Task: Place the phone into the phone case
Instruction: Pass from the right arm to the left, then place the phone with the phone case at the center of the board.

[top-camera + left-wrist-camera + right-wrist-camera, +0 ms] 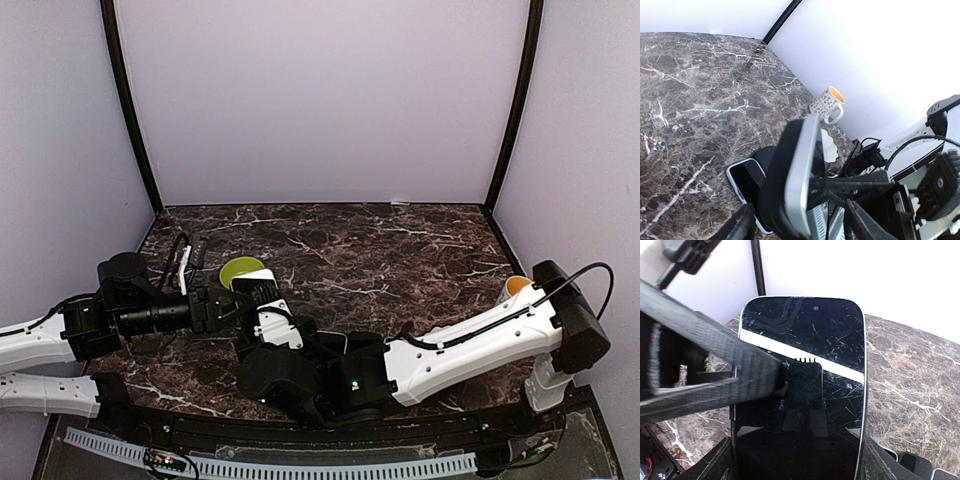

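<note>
From above, the phone [832, 350] and both claw tips are lost among the dark arms. At 7 o'clock in the left wrist view, the black, pale-rimmed case [746, 181] lies flat, partly covered by the phone's silvery edge. The right claw [797, 466] grips the scratched, glossy, round-cornered phone by its sides above the veined marble tabletop [700, 90], the left claw [800, 225] stands spread with one black pad in front of the glass, and bare tabletop lies toward 10 o'clock, with a spotted mug [827, 102] by the wall at 1 o'clock.

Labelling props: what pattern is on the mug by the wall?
White with small dark marks, orange inside; mug best seen in left wrist view.
</note>
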Controlling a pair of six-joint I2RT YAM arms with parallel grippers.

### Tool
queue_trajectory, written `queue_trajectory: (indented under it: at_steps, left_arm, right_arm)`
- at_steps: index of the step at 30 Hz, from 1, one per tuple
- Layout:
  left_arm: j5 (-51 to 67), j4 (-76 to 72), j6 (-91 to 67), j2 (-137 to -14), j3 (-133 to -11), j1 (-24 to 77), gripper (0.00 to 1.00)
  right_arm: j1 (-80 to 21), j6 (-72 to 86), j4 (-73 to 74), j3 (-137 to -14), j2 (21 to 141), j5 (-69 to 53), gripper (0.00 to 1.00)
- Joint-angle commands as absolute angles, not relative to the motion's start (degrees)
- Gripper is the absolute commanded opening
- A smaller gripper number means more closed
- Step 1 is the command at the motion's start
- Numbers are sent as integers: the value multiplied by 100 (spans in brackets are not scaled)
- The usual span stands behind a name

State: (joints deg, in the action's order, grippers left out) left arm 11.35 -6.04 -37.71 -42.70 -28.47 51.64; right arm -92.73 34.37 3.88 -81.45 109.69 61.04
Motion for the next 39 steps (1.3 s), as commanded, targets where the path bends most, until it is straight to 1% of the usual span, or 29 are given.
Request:
queue_trajectory:
  at_steps: [1,2,4,5,6,7,8,10,12,13,14,18,19,20,24,26,28,32,35,36,39]
  left_arm:
    - [1090,-899,-3834,-4257,-2839,5148,51]
    - [1099,-908,-3829,-4251,-2839,5146,47]
    - [1173,-944,-3802,-4219,-2850,5142,31]
    - [1265,-966,-3739,-4210,-2855,5142,27]
    - [1313,-971,-3715,-4195,-2847,5144,20]
    - [1407,-968,-3669,-4189,-2834,5147,17]
    - [1442,-958,-3640,-4172,-2794,5145,10]
    - [1513,-959,-3632,-4141,-2705,5142,1]
    - [1599,-1009,-3608,-4109,-2600,5148,0]
    - [1652,-1070,-3593,-4102,-2561,5149,0]
    - [1670,-1084,-3539,-4095,-2504,5148,0]
    - [1695,-1021,-3104,-4133,-2485,5149,0]
    - [1678,-960,-3007,-4141,-2491,5150,0]
    - [1626,-932,-2793,-4147,-2468,5155,0]
    - [1394,-1245,-2449,-4096,-2210,5168,0]
    - [1254,-1623,-2418,-4103,-2071,5191,0]
    - [1050,-1924,-2250,-4190,-2011,5277,0]
    - [433,-2297,-1695,-4606,-2109,5510,0]
    - [165,-3046,-1445,-5011,-1901,5637,0]
    - [127,-3543,-1430,-5098,-1829,5648,0]
    - [117,-4209,-1300,-5586,-1669,5666,0]
  right_arm:
    - [-9385,2717,-653,-8170,10797,6443,20]
    - [-9387,2646,-746,-8139,10788,6416,20]
    - [-9389,2563,-813,-8106,10785,6346,20]
    - [-9387,2565,-809,-8093,10785,6338,20]
    - [-9387,2572,-819,-8056,10772,6312,20]
    - [-9387,2575,-852,-8013,10763,6287,20]
    - [-9388,2574,-879,-7959,10742,6266,21]
    - [-9389,2632,-914,-7837,10681,6240,23]
    - [-9385,2651,-987,-7695,10603,6174,28]
    - [-9386,2640,-1031,-7616,10558,6097,34]
    - [-9379,2615,-1070,-7552,10511,5990,44]
    - [-9319,2679,-845,-7259,10270,5459,95]
    - [-9281,2684,-773,-7134,10152,5142,98]
    - [-9236,2645,-741,-6978,9968,4821,98]
    - [-8891,2493,-931,-6218,9279,2733,99]
    - [-8710,2500,-884,-6051,9022,2243,98]
    - [-8616,2421,-684,-6085,8834,2351,99]
    - [-8379,2215,-421,-6348,8591,2975,98]
    - [-8087,1945,-181,-6740,8583,2984,98]
    - [-7998,1853,-63,-6896,8597,2983,98]
    - [-7653,1638,253,-7188,8614,2715,99]
